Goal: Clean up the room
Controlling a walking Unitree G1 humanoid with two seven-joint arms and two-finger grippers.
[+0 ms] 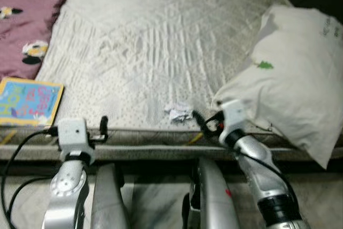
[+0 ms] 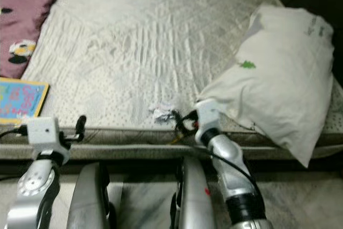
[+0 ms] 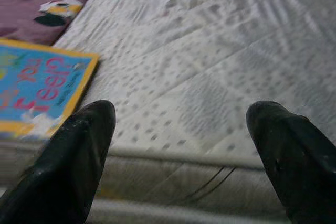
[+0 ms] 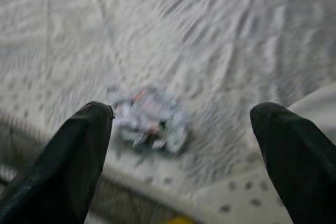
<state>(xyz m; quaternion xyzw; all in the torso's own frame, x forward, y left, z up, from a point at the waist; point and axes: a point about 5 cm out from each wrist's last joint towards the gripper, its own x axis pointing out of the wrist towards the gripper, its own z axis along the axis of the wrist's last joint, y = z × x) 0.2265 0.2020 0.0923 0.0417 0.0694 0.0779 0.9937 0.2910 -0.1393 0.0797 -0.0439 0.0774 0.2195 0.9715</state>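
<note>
Currently right pincer (image 4: 178, 156) is spread wide at the near edge of the mattress (image 1: 161, 41), crumpled paper scrap (image 1: 180, 113) just beyond its tips. Left pincer (image 3: 181, 156) also wide at the near edge, right of a children's book (image 1: 28, 101). White pillow (image 1: 292, 84) lies right.

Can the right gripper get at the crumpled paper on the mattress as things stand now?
Probably yes. The right gripper is open and points at the crumpled paper, which lies near the edge of the mattress with nothing between them. The pillow lies off to the side.
</note>
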